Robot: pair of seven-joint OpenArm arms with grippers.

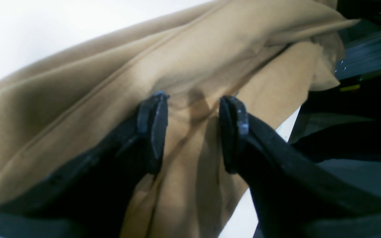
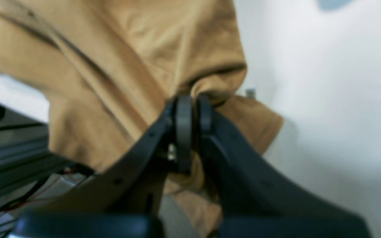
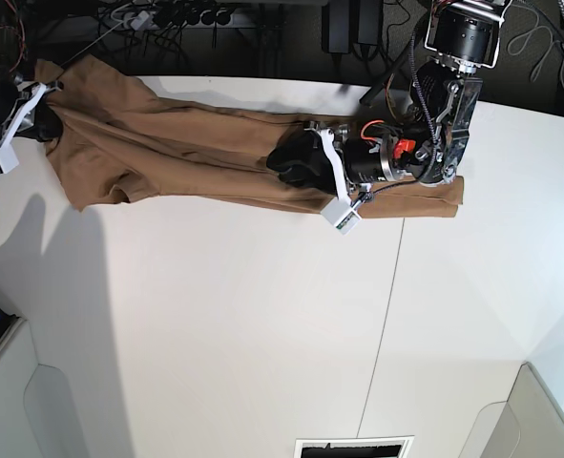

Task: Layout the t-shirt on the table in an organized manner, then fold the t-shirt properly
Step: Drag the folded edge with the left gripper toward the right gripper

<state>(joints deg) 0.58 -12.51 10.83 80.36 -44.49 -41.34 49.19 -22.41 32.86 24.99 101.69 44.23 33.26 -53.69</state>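
White laminate worktop (image 3: pixel 262 334), broad and flat with a thin dark seam running down it, carries everything here, and along its far edge lies the plain tan-brown cotton t-shirt (image 3: pixel 196 153), pulled out into a long rumpled band, bunched in lengthwise folds and not yet flat. We're in the laying-out step, folding not yet begun. At one end the right gripper (image 2: pixel 192 109) has its jaws pinched tight on a gathered edge of the cloth, lifted near the worktop's corner. Over at the middle of the band the left gripper (image 1: pixel 193 129) hangs with its jaws standing well apart, straddling a ridge of fabric and gripping nothing. Next move, by my reading: the right jaws open to let go of the gathered edge, while the left jaws stay partly open over the middle of the cloth.
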